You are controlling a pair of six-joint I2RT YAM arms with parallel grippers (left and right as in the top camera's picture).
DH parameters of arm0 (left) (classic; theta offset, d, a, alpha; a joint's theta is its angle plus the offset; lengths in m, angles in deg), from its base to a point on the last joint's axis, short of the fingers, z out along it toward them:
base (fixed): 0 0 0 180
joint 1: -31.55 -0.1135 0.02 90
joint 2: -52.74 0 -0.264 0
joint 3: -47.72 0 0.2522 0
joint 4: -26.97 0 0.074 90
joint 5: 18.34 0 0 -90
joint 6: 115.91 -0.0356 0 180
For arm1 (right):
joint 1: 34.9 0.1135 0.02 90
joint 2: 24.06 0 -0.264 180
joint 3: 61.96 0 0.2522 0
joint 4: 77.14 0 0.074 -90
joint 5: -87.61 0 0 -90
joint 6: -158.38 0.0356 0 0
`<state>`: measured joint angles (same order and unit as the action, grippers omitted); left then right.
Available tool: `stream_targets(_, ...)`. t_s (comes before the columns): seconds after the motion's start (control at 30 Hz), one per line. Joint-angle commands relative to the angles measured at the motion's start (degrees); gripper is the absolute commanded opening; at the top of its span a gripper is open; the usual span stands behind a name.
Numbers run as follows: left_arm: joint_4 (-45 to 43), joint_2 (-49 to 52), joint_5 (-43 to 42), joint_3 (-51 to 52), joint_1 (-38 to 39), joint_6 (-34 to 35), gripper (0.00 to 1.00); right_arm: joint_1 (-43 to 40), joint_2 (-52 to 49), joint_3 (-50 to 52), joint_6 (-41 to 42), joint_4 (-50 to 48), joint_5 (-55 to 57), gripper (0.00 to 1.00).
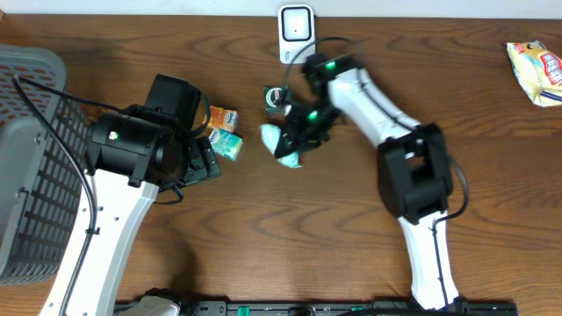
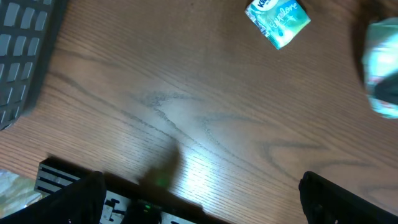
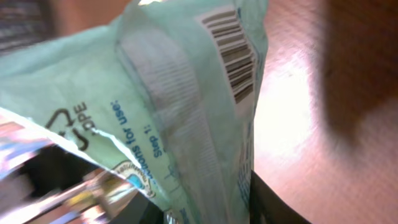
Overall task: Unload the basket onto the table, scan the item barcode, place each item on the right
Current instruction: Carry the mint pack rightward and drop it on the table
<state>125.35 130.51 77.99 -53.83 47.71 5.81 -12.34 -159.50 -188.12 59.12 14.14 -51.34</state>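
Mint-green plastic pouch [image 1: 283, 145] hangs pinched in my right gripper [image 1: 303, 123] near the white scanner [image 1: 296, 26], left gripper [image 1: 200, 158] spread wide and idle, so I judge next I must set the pouch down on the table between my arms.

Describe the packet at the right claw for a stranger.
Find the white scanner at the table's far edge; the right claw sits just nearer the robot. It grips a pale mint packet, soft and barcoded, unlike the boxy cartons to its left.
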Motion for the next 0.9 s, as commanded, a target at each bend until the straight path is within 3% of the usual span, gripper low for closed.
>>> stream_targets(0.0,0.17,-0.31,0.15,-0.24,-0.24,0.52,0.98,-2.78,-0.61,1.25,-10.75,1.86,-15.45,0.29)
stream_targets(0.37,0.17,-0.31,0.15,-0.24,-0.24,0.52,0.98,-10.49,-0.61,20.04,-13.94,-3.72,-23.39,0.29)
stream_targets(0.43,0.17,-0.31,0.15,-0.24,-0.24,0.52,0.97,-12.35,-0.61,21.66,-13.94,-4.20,-22.93,0.34)
stream_targets(0.53,0.17,-0.31,0.15,-0.24,-0.24,0.52,0.98,-15.63,-0.61,22.14,-12.96,-4.28,-16.94,0.44)
stream_targets(0.7,0.17,-0.31,0.15,-0.24,-0.24,0.52,0.98,-20.09,-0.59,22.12,-5.33,-4.94,-1.75,0.49)
stream_targets(0.87,0.17,-0.31,0.15,-0.24,-0.24,0.52,0.97,-22.62,-0.52,21.64,-3.13,-4.37,2.40,0.49)
